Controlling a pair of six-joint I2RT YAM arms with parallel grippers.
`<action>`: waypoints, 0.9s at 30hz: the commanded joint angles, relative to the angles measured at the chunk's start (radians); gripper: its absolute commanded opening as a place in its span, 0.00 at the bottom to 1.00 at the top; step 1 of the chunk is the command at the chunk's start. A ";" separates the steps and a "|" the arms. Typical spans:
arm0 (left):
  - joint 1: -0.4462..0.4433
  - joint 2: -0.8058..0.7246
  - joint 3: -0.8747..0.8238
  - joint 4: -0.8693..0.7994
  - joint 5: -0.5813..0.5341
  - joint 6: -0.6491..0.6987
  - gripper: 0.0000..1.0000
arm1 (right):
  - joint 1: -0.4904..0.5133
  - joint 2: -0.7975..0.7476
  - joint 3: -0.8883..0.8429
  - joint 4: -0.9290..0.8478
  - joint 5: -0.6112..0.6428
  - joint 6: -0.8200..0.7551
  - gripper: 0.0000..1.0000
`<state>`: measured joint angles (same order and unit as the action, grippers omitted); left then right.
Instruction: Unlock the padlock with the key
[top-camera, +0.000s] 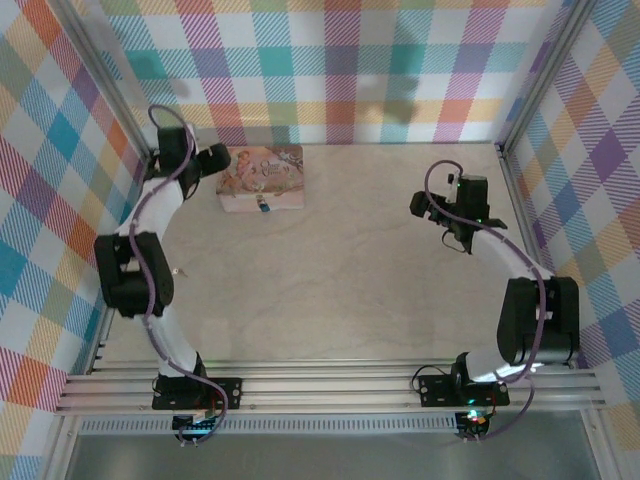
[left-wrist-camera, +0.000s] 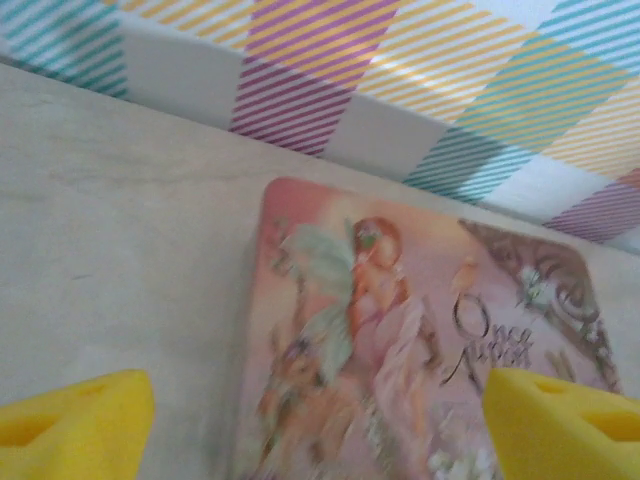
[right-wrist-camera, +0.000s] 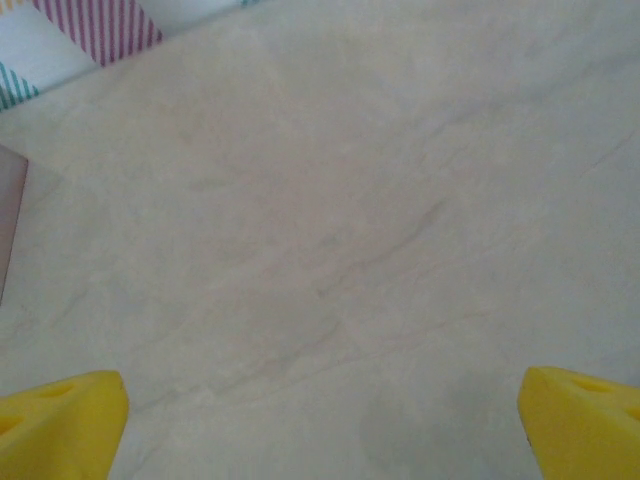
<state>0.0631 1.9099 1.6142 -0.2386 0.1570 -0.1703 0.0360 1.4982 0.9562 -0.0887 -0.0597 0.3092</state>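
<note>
Yellow-tipped left end effector (left-wrist-camera: 320, 425) hovers spread above pink box (left-wrist-camera: 400, 300).

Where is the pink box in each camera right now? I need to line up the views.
Top external: pink box, far left of the table.
Left wrist: centre to lower right, cut by the bottom edge.
Right wrist: probably the dull sliver at the left edge.
Shared landmark: plaid wall behind the box.

Top cam looks down from behind the arms (top-camera: 150, 270) at the whole pale marbled worktop (top-camera: 350, 270); left wrist cam's close over the pink illustrated box (left-wrist-camera: 400, 330) the top one also catches, right wrist's close on worktop
</note>
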 joint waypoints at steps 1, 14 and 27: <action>-0.014 0.153 0.195 -0.356 0.046 0.014 0.80 | 0.013 0.026 0.050 -0.129 -0.080 0.086 1.00; -0.326 0.329 0.337 -0.590 -0.371 0.286 0.75 | 0.023 -0.005 0.075 -0.214 -0.124 0.085 1.00; -0.648 0.178 0.080 -0.466 -0.390 0.240 0.76 | 0.025 -0.035 0.139 -0.311 -0.181 0.121 1.00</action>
<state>-0.5201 2.0792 1.7424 -0.6182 -0.2798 0.0681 0.0540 1.4826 1.0664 -0.3573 -0.1959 0.4023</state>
